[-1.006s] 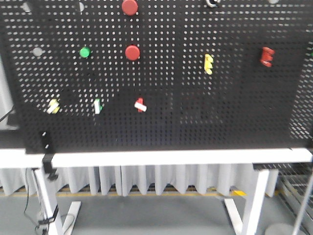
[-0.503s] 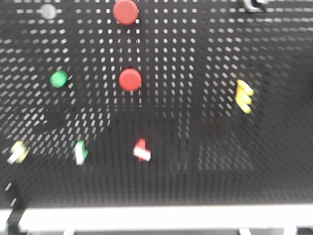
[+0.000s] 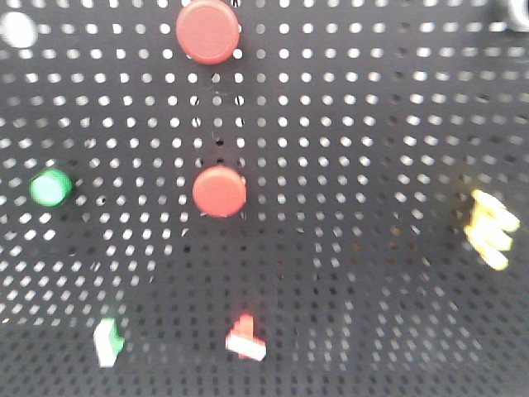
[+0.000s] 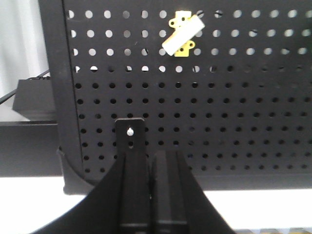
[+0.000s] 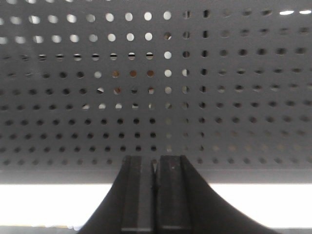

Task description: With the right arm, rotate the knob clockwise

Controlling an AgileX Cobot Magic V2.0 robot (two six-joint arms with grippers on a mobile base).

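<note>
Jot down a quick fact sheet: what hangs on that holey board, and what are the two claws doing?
Board: black pegboard, upright
Round pieces: upper red disc above lower red disc; green button further left
Lower row: green-and-white switch, red-and-white switch
Right edge: yellow piece
Left gripper: shut, empty, facing the board
Right gripper: shut, empty, facing the board

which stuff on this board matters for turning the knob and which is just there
job: right gripper, shut; red-and-white knob, probably the one meant

just there: upper red button, lower red button, green button, green knob, yellow knob, left gripper
</note>
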